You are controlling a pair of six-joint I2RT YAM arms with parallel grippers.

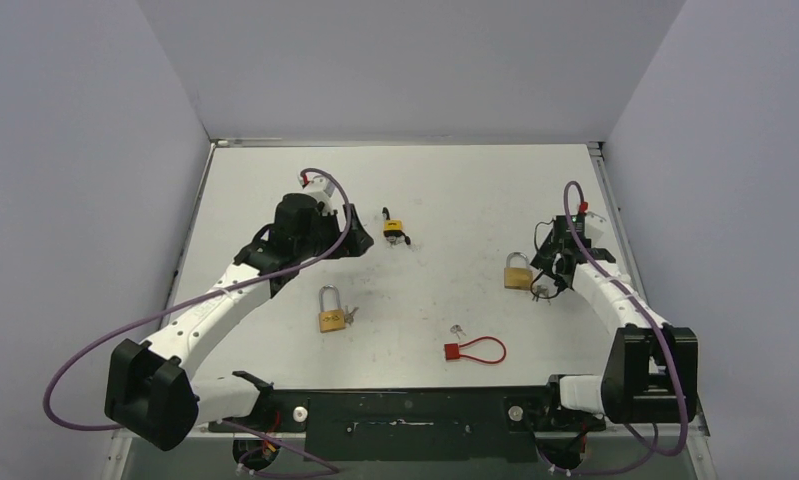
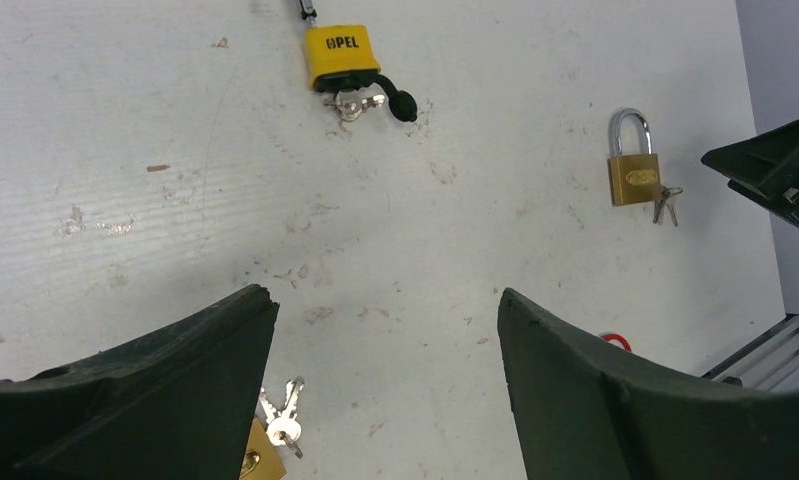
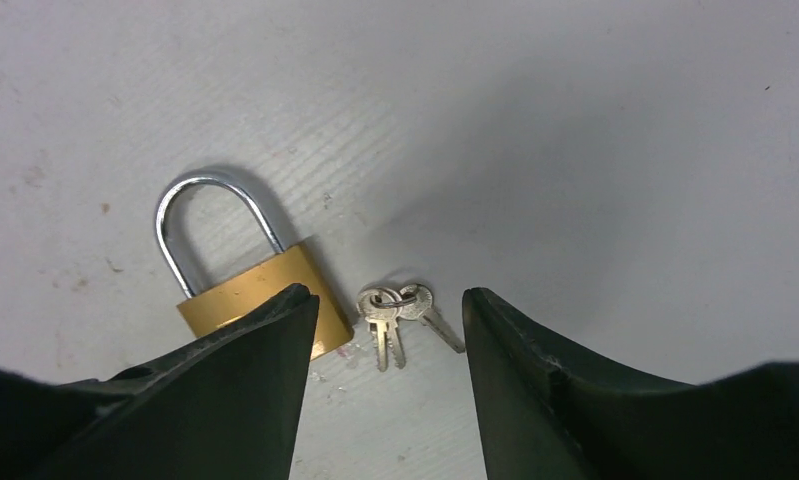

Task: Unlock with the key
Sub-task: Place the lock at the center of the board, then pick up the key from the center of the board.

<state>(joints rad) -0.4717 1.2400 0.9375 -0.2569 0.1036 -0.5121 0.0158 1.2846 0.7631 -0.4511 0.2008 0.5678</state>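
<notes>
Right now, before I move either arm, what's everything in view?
Brass padlocks: 2, gold bodies, silver shackles; one left of centre, one at right.
Yellow padlock: 1, yellow, marked OPEL, mid-table, silver keys and black cap at its base.
Red cable lock: 1, red, near edge, centre.
Silver key sets: 4, silver; one beside each padlock, one by the red lock.
Table: 1, white, under everything.
Left gripper: 1, black, open, over bare table.
Right gripper: 1, black, open, over the right key set.
</notes>
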